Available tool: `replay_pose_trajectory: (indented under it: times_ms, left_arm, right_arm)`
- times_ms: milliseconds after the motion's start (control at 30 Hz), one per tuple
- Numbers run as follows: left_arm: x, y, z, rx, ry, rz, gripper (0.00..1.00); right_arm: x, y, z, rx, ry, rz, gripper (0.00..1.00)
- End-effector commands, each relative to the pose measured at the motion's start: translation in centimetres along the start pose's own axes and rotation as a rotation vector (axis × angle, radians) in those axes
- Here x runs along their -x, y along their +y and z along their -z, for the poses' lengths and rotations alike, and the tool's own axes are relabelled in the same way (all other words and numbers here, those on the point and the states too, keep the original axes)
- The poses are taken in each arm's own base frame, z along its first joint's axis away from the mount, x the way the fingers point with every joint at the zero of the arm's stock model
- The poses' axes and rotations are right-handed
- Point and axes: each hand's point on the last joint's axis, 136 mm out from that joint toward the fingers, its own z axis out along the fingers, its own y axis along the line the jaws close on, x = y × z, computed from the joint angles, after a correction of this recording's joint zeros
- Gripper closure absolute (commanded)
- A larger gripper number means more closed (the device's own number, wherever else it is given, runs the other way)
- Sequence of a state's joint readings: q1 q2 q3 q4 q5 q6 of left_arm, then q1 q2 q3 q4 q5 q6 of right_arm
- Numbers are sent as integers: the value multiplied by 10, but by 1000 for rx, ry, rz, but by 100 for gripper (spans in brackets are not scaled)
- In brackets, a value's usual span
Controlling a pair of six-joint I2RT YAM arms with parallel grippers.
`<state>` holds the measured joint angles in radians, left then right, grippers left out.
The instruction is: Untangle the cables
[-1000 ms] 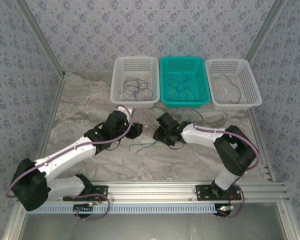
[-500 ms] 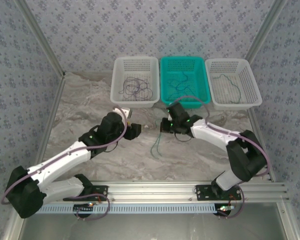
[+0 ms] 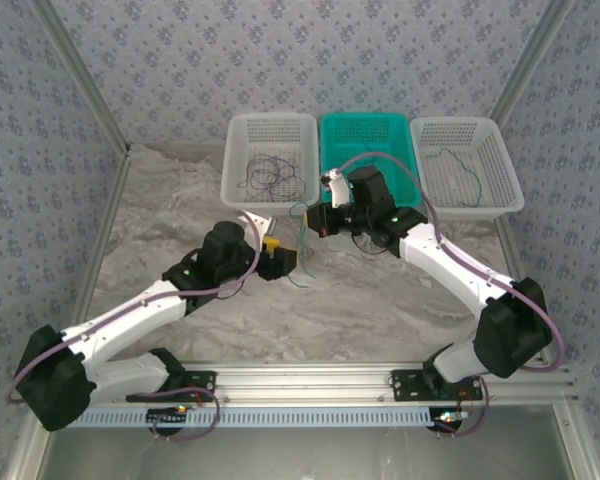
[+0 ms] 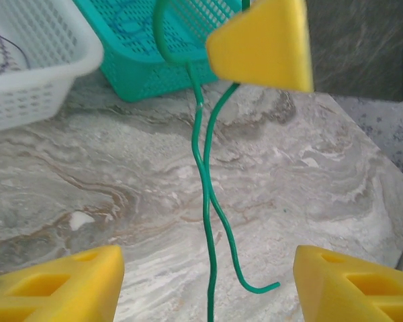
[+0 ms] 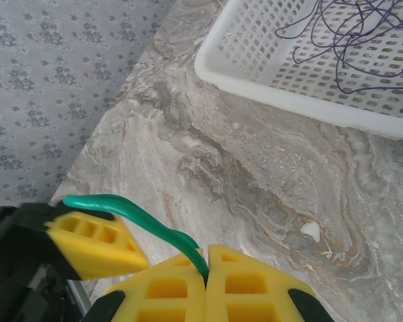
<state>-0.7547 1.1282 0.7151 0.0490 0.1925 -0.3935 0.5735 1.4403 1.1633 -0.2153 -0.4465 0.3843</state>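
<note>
A green cable (image 3: 302, 262) hangs doubled above the table, its top pinched in my right gripper (image 3: 325, 216), which is shut on it. In the right wrist view the cable (image 5: 134, 215) arcs left out of the closed yellow pads (image 5: 255, 285). My left gripper (image 3: 280, 255) stands open just left of the strand. The left wrist view has both hanging strands (image 4: 207, 201) between its wide-apart fingers (image 4: 54, 285), touching neither. Dark cables (image 3: 270, 175) lie in the left white basket, a blue cable (image 3: 365, 170) in the teal one, and another green cable (image 3: 458, 165) in the right white one.
Three baskets stand in a row at the back: white (image 3: 230, 165), teal (image 3: 370, 207), white (image 3: 472, 212). The right gripper hovers just in front of the gap between the left white and teal baskets. Marble tabletop (image 3: 380, 300) lies open in front of the arms.
The right gripper closed on the green cable, lifted it off the table and carried it back toward the baskets. The left gripper followed to the hanging strand, jaws opening a little.
</note>
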Motion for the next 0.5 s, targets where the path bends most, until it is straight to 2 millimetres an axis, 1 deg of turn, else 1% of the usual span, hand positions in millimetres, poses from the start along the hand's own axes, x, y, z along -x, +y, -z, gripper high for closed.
replay_pose_trajectory:
  times_ms: [0,33,167,233,333,367,467]
  left_arm:
    - [8,-23,-6,-118,-8,8,32]
    - [6,-22,-9,-113,5,16,33]
    - [-3,-16,-15,-98,30,32,44]
    - [-4,-14,-16,-87,35,33,60]
    - [-3,-10,-14,-66,29,33,79]
    - [-2,-10,-12,-60,24,31,82]
    - [2,-9,-6,-45,7,21,87]
  right_arm:
    - [28,24,16,70,-62,7,100]
    - [29,25,17,77,-66,4,100]
    - [35,26,21,77,-88,-6,100]
    - [38,24,24,68,-101,-10,100]
    - [37,17,25,35,-99,-10,100]
    - [36,13,25,21,-95,-7,100]
    - [32,1,27,-35,-84,10,100]
